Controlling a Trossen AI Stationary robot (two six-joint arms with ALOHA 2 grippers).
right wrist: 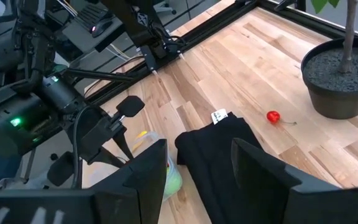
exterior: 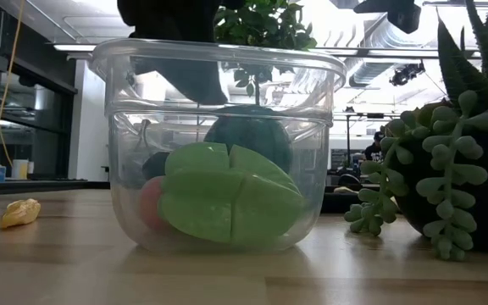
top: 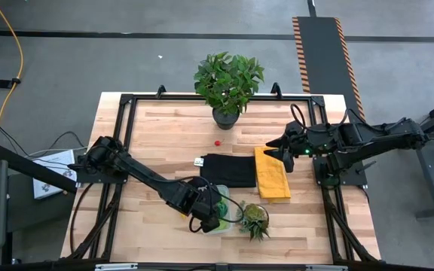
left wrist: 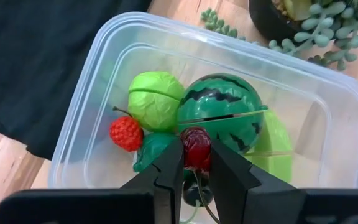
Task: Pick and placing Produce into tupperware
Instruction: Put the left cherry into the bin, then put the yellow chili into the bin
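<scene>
The clear tupperware (left wrist: 104, 68) stands near the table's front edge, also in the high view (top: 228, 214) and the low view (exterior: 219, 144). In it lie a striped green watermelon (left wrist: 219, 112), a pale green leafy piece (left wrist: 156, 99), a red berry (left wrist: 126, 132) and green slices (exterior: 227, 203). My left gripper (left wrist: 196, 163) hangs over the container, shut on a dark red cherry (left wrist: 196, 148). A bright red cherry (top: 217, 141) lies on the wood near the potted plant. My right gripper (right wrist: 197, 171) waits open above the yellow cloth at the right. My left gripper pinches the dark red cherry's round body (left wrist: 196, 155) between its two fingertips (left wrist: 173, 165), coming from above and slanting down. The cherry is lifted clear, just over the watermelon inside the tupperware. Its thin stem (left wrist: 199, 186) runs back between the fingers.
A black cloth (top: 228, 169) and a yellow cloth (top: 272, 175) lie mid-table. A large potted plant (top: 228, 83) stands at the far edge, a small succulent (top: 255, 220) right beside the tupperware. A small yellow piece (exterior: 19, 212) lies on the wood.
</scene>
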